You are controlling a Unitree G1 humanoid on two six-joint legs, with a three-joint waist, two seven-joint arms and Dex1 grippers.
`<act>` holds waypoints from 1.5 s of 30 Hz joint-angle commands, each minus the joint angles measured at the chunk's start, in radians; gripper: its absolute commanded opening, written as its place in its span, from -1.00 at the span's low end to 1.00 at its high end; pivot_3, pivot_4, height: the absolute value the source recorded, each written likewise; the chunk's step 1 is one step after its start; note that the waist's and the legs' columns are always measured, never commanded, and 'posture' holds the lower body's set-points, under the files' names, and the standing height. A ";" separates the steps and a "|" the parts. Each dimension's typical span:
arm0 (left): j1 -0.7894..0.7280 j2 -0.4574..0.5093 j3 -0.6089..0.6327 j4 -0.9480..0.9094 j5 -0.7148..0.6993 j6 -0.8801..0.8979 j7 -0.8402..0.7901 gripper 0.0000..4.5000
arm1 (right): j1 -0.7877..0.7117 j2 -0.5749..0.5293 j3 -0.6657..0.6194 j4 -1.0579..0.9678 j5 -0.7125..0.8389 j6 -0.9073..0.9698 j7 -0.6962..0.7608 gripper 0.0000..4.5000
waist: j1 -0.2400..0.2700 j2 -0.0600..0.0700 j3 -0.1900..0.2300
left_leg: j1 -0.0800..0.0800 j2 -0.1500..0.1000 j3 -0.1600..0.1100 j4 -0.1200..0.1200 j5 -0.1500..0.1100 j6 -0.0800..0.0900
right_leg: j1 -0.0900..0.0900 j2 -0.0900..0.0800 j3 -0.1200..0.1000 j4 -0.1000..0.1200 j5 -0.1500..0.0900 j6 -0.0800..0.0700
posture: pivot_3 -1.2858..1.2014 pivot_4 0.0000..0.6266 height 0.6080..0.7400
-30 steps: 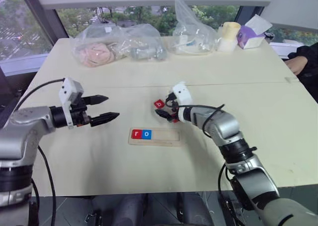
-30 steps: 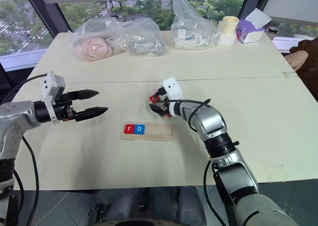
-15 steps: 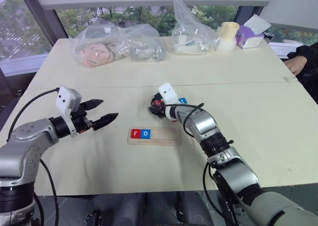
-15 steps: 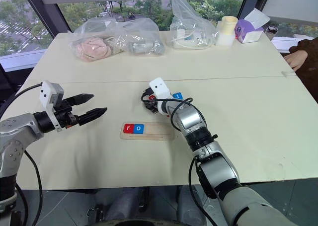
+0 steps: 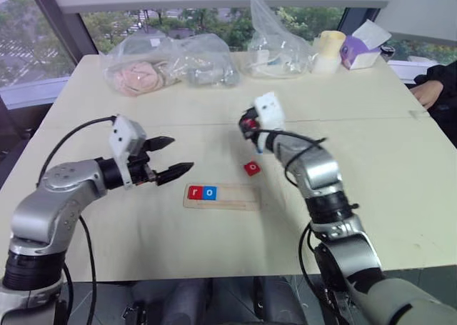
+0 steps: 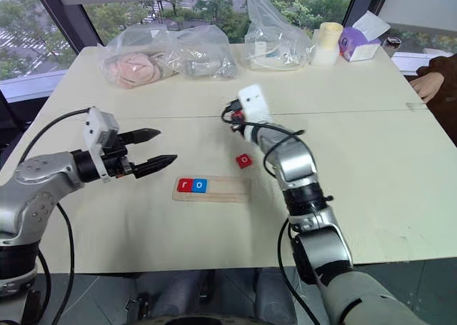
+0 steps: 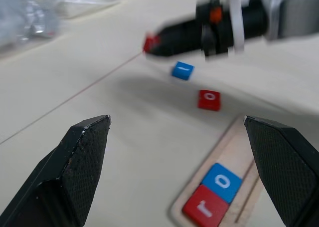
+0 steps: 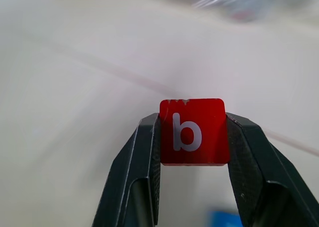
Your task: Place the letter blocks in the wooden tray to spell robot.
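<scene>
- Spanning the whole scene: pale table (image 5: pixel 371 168), w/ clear plastic bags (image 5: pixel 171 64) along its far edge, plus a cream cup (image 5: pixel 328 51) and a tissue box (image 5: pixel 360 50) at the far right corner.
- Left gripper (image 5: pixel 168 157) hangs above the table left of the tray, fingers spread wide, nothing btwn them.
- Right gripper (image 8: pixel 192 132) is raised off the table beyond the tray, jaws pinched on the red "b" block (image 8: pixel 192 131); block sits upright btwn the fingertips, letter facing the wrist cam.
- Wooden tray (image 5: pixel 239 197) lies flat near table centre; red "r" block (image 5: pixel 195 192) and blue "o" block (image 5: pixel 209 193) touch side by side at its left end, rest of recess bare.
- Red "o" block (image 5: pixel 251 168) lies on the table just beyond the tray.
- Blue block (image 7: pixel 182 70) lies on the table farther out, near the right gripper; its letter can't be read for sure.
</scene>
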 commanded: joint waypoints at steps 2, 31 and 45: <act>-0.011 -0.014 -0.056 -0.059 -0.020 -0.001 -0.017 1.00 | 0.153 0.074 -0.152 -0.380 0.008 0.268 -0.126 -0.46 | -0.001 0.000 0.000 | 0.000 0.000 0.000 -0.001 0.000 0.000 | -0.001 0.000 0.000 0.001 0.000 0.000 | 0.03 -0.52 1.00; -0.010 0.080 -0.116 0.036 0.136 -0.133 -0.116 1.00 | 0.384 0.153 -0.125 -0.659 -0.035 0.536 -0.242 0.96 | -0.005 0.001 0.000 | 0.000 0.013 0.006 0.002 0.000 0.000 | -0.006 0.011 0.011 -0.002 0.001 -0.010 | 0.03 -0.52 1.00; -0.002 0.192 -0.053 -0.049 -0.053 0.012 -0.241 1.00 | 0.461 -0.614 -0.104 -0.328 0.210 -0.287 0.851 0.96 | 0.001 0.000 0.001 | -0.001 0.014 0.010 0.002 -0.002 0.003 | 0.001 0.012 0.009 -0.013 -0.001 -0.007 | 0.03 -0.52 1.00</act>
